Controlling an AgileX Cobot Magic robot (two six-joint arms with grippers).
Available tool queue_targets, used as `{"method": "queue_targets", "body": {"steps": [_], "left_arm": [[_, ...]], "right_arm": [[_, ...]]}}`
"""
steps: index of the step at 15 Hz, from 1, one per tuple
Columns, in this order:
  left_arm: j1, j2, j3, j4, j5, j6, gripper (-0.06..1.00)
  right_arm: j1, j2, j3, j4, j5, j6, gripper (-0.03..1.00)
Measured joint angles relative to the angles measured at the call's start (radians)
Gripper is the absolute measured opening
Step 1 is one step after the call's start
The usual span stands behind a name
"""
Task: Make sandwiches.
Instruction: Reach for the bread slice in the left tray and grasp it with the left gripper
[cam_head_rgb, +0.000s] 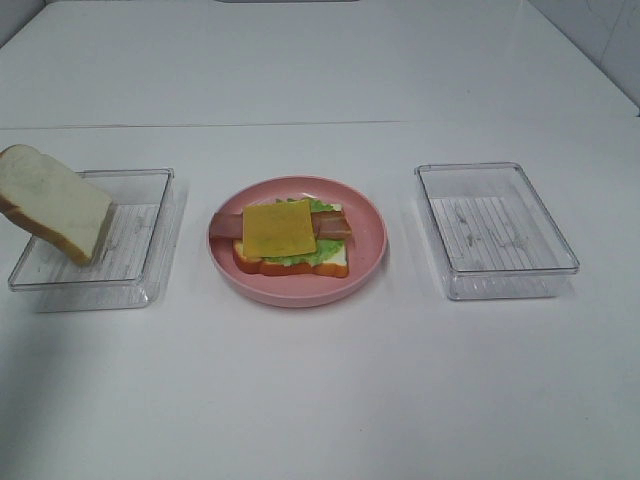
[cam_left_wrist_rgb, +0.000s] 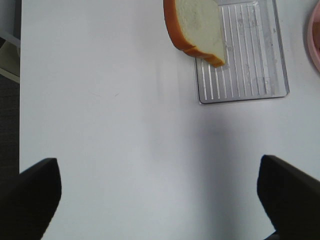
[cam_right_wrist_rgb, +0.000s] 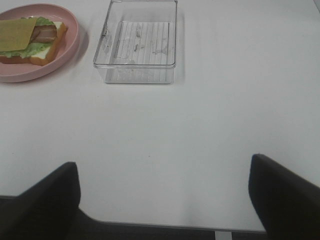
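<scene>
On the pink plate (cam_head_rgb: 368, 222) in the middle lies the open sandwich stack (cam_head_rgb: 290, 238): a bread slice, green lettuce, bacon strips and a yellow-orange cheese square (cam_head_rgb: 279, 227) on top. The right wrist view shows the same stack (cam_right_wrist_rgb: 27, 40). A second bread slice (cam_head_rgb: 55, 203) leans tilted in the left clear tray (cam_head_rgb: 140, 235), its top over the rim, also seen in the left wrist view as the slice (cam_left_wrist_rgb: 197, 27). No arm appears in the high view. My left gripper (cam_left_wrist_rgb: 160, 200) is open over bare table, well short of that slice. My right gripper (cam_right_wrist_rgb: 165, 195) is open near the table's front edge.
An empty clear tray (cam_head_rgb: 497, 230) stands right of the plate; in the right wrist view this tray (cam_right_wrist_rgb: 137, 42) lies ahead of the gripper. The left tray (cam_left_wrist_rgb: 250, 75) has a ribbed floor. The white table's front edge (cam_right_wrist_rgb: 150, 225) runs just under the right gripper.
</scene>
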Motion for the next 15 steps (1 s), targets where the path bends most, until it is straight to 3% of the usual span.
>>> {"method": "queue_targets", "body": {"steps": [7,10,15], "left_arm": [[0.029,0.467,-0.316,-0.028,-0.002,0.087,0.99],[0.091,0.638,-0.390,-0.134,-0.002,0.190,0.99],[0.096,0.847,-0.522,-0.213,-0.002,0.249,0.99]], "right_arm": [[0.000,0.000,0.000,0.000,-0.002,0.000,0.88],[0.000,0.000,0.000,0.000,-0.002,0.000,0.88],[0.000,0.000,0.000,0.000,-0.002,0.000,0.88]]}}
